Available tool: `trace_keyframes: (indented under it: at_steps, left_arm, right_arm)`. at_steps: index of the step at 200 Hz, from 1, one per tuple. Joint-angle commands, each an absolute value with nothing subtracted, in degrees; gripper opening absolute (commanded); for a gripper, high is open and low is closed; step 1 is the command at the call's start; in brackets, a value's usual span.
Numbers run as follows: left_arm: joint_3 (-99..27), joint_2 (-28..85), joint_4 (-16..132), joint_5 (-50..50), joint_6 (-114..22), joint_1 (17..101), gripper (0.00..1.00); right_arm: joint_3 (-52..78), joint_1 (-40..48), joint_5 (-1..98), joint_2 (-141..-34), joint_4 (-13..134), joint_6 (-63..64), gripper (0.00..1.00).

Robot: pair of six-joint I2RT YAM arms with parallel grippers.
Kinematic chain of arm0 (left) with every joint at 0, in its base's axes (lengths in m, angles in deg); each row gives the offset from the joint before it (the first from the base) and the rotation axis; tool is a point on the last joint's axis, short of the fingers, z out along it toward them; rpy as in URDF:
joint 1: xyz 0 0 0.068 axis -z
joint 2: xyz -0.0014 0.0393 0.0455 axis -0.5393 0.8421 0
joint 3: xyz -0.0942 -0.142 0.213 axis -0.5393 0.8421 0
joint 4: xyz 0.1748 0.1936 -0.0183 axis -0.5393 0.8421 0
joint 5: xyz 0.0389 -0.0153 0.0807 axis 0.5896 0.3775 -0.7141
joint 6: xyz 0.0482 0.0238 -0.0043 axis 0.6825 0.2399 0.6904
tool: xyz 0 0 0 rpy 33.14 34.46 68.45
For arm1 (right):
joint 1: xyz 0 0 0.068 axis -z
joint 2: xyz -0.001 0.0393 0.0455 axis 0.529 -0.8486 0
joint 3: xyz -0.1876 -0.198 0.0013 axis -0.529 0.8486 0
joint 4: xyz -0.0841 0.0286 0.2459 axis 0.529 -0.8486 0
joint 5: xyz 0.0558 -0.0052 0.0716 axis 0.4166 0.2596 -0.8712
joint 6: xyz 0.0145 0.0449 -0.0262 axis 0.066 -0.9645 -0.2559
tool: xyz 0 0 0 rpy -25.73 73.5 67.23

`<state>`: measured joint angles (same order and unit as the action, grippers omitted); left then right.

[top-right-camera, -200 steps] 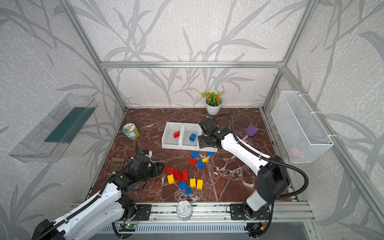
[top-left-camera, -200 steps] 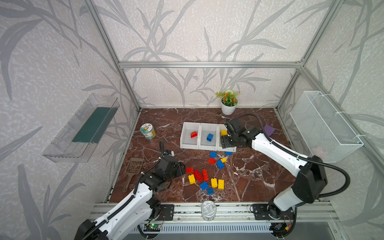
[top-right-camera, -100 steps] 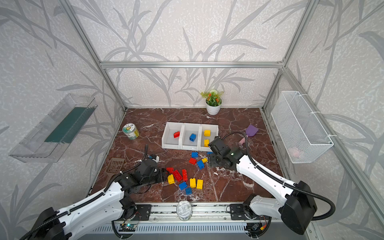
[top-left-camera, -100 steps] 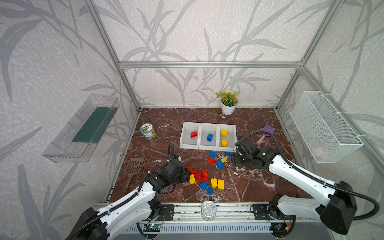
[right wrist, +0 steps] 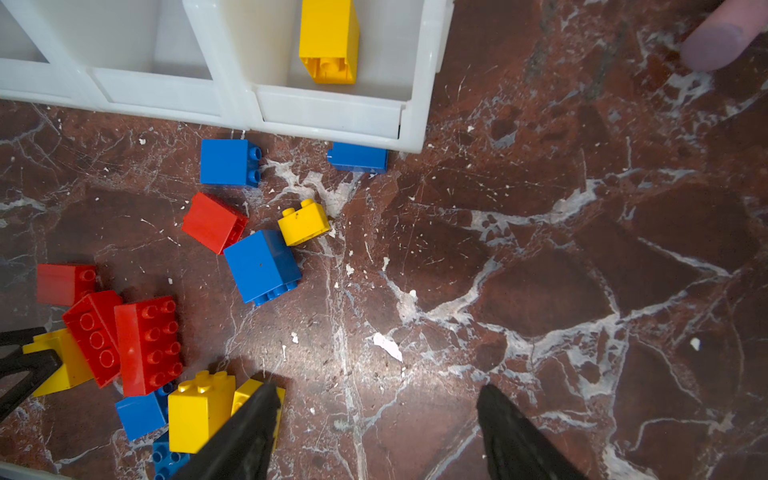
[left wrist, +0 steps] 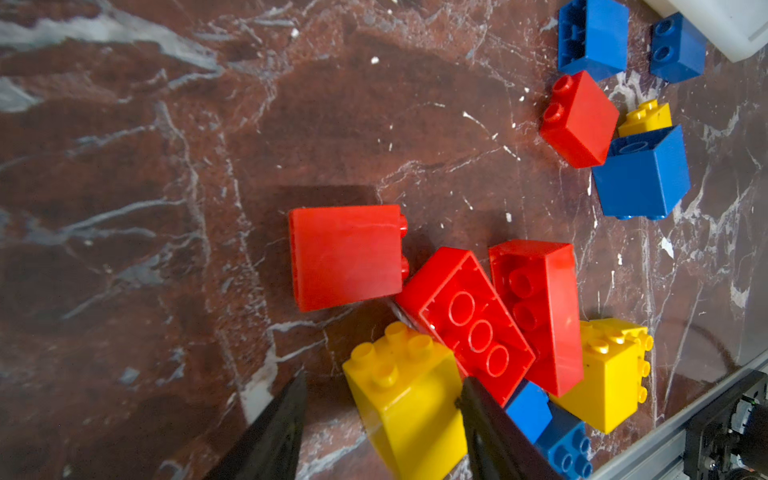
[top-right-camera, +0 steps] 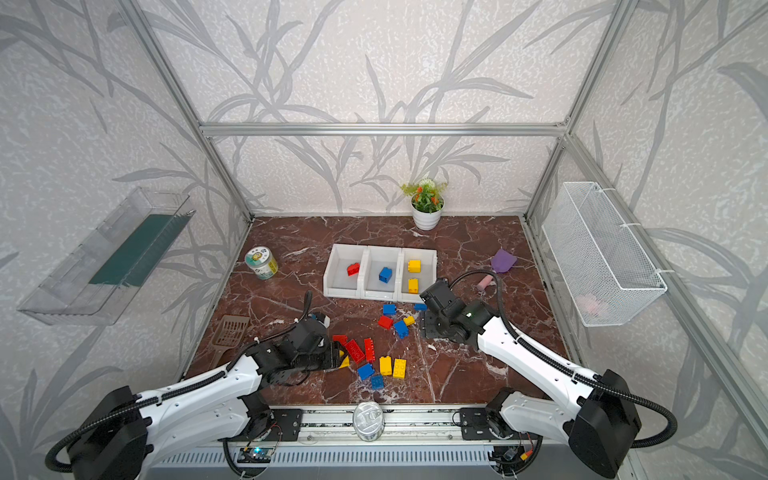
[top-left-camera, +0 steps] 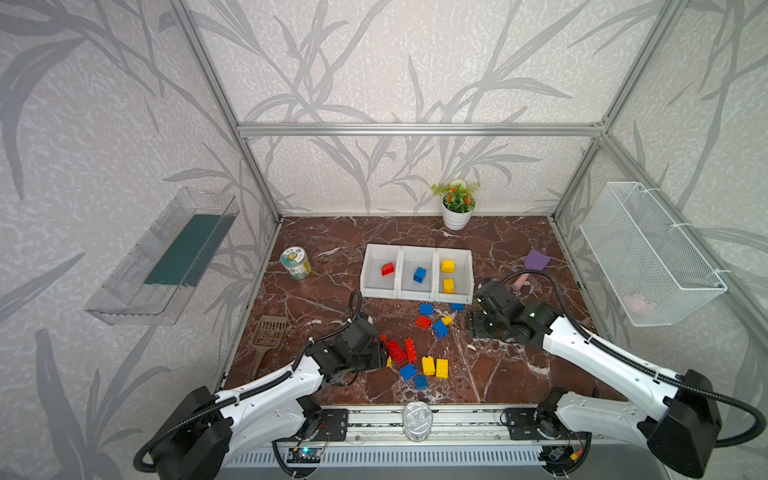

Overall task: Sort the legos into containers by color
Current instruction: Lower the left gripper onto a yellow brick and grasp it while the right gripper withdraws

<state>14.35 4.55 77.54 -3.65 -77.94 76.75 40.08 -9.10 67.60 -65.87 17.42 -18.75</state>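
Three joined white containers (top-left-camera: pixel 415 294) (top-right-camera: pixel 380 296) hold a red lego (top-left-camera: pixel 387 269), a blue lego (top-left-camera: pixel 420 275) and two yellow legos (top-left-camera: pixel 447 266). Several loose legos (top-left-camera: pixel 432 324) lie in front of them in both top views. At the pile's left end my left gripper (top-left-camera: pixel 384 357) (left wrist: pixel 383 380) is open around an upright yellow brick (left wrist: pixel 407 395). One finger touches the brick and the other stands clear of it. My right gripper (top-left-camera: pixel 471 328) (right wrist: pixel 376 390) is open over bare marble, right of the pile, with nothing between its fingers.
A jar (top-left-camera: pixel 295 262) and a brown scoop (top-left-camera: pixel 269 332) lie at the left. A potted plant (top-left-camera: pixel 456 203) stands at the back. A purple piece (top-left-camera: pixel 536 259) and a pink piece (top-left-camera: pixel 519 281) lie right of the containers. A wire basket (top-left-camera: pixel 648 253) and a clear tray (top-left-camera: pixel 166 253) hang on the walls.
My right gripper has come back from over the right container to the floor beside the pile, and a second yellow lego lies in that container. My left gripper has moved right to the yellow brick.
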Motion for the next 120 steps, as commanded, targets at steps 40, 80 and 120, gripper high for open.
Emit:
trace_keyframes:
  at_steps: [40,80,120]
  left_arm:
    - [9.42,11.48,81.21,-5.32,-76.85,79.02,0.62]
    - [9.00,12.39,82.04,-6.82,-76.82,79.94,0.57]
    - [9.46,10.67,83.28,-8.17,-77.06,80.36,0.46]
  right_arm:
    - [41.22,-9.46,67.64,-65.65,17.10,-19.96,0.76]
    - [42.17,-9.46,67.95,-64.61,17.24,-20.30,0.76]
    - [43.38,-9.50,68.49,-62.72,17.03,-21.22,0.76]
